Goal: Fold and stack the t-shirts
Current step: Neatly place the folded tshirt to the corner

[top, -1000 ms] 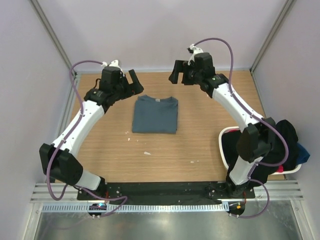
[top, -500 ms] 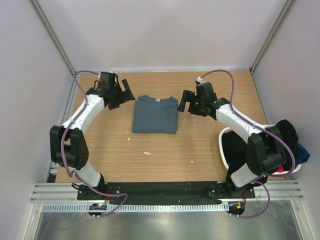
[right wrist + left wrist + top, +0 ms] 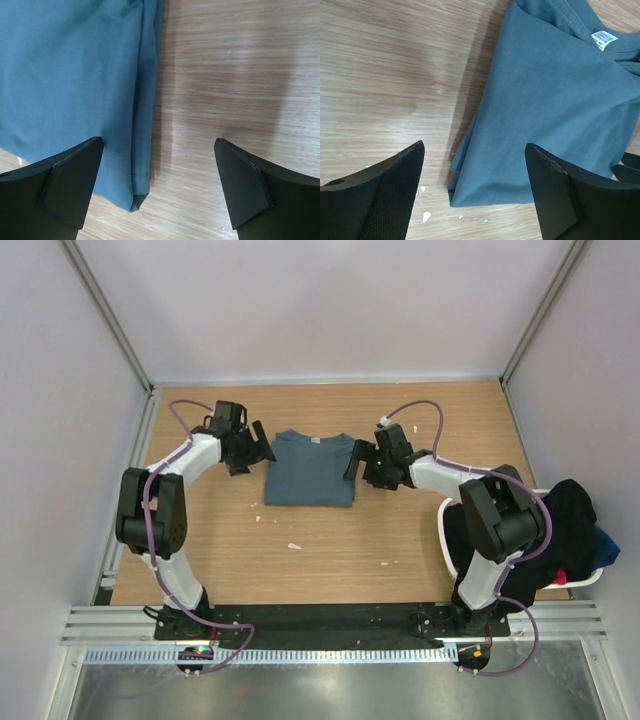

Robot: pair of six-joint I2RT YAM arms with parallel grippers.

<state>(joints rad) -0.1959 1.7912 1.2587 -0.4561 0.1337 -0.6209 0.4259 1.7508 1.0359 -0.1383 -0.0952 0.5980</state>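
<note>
- Both arms have come down and inward from high over the far end of the table (image 3: 400, 550), and now flank the folded slate-blue t-shirt (image 3: 310, 472).
- Top view:
  - The left gripper (image 3: 252, 451) is just beside the shirt's left edge and the right gripper (image 3: 354, 462) is at its right edge.
  - The shirt lies flat as a neat rectangle in the far half of the table, collar away from the arm bases.
  - The white laundry basket (image 3: 447, 540) stands at the right by the right arm's base, heaped with dark t-shirts (image 3: 570, 515) and well apart from the fold.
  - A few pale crumbs (image 3: 294, 546) dot the wood nearer the bases.
- Left wrist view:
  - The jaws stand apart and empty.
  - A corner of the fold lies between them, one finger (image 3: 385, 195) over bare wood and the other over cloth.
  - The white neck label (image 3: 601, 36) shows at the far end.
- Right wrist view:
  - The jaws are spread wide and hold nothing.
  - The layered, stitched side edge runs up between them, with one finger (image 3: 65, 190) over cloth.
- The step in hand looks like tidying the folded shirt's sides.
  - Any gripper that closes should slide under and catch every layer.
  - Both should work gently along the sides, so the fold does not slip open.
- Nothing blocks either approach. The likelier trouble is pinching only the top layer.
</note>
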